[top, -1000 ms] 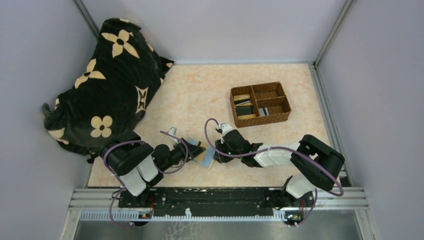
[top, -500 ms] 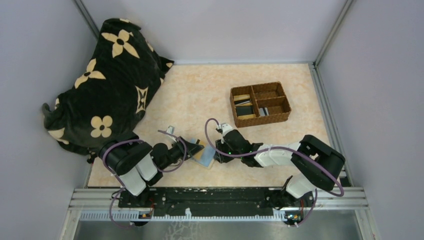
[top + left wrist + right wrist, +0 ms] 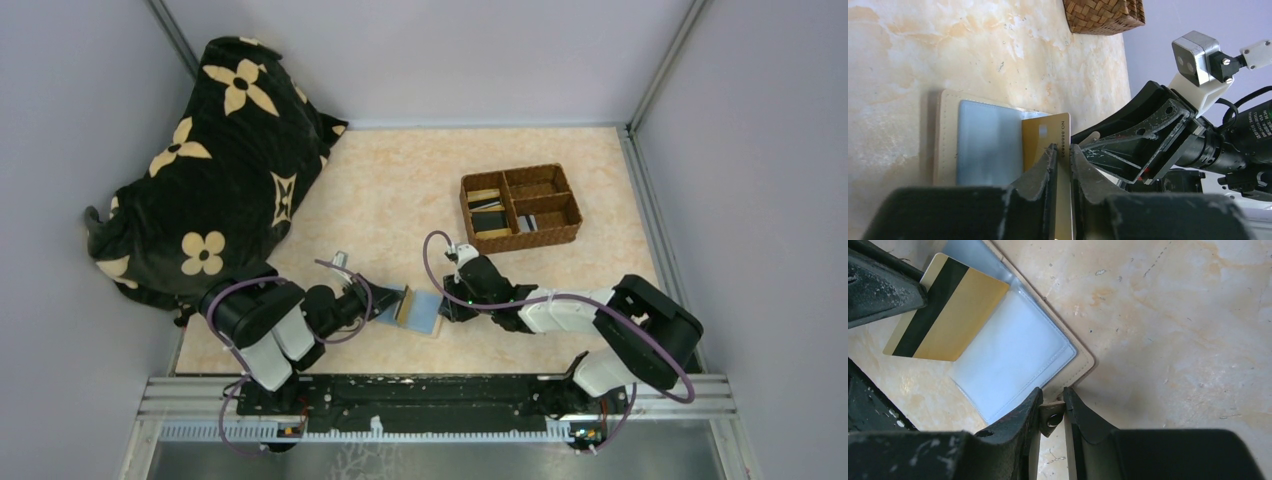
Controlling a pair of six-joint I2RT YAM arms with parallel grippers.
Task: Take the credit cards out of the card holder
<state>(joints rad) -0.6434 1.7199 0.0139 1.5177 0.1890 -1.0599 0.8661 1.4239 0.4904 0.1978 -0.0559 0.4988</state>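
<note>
Keep the open card holder (image 3: pixel 1013 355) flat on the bench (image 3: pixel 380 190), just ahead of the right gripper (image 3: pixel 1052 397), which is clamped on the snap tab (image 3: pixel 1052 419). Draw the tan-gold credit card (image 3: pixel 1045 137), pinched by its near edge in the left gripper (image 3: pixel 1062 155), straight back along its pocket without tilting. Has pulled the card holder away from the left gripper since a second ago, baring more of the credit card.

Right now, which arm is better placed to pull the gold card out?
Left. The left pincer is shut on the gold card; the right pincer pins the card holder by its tab.
</note>
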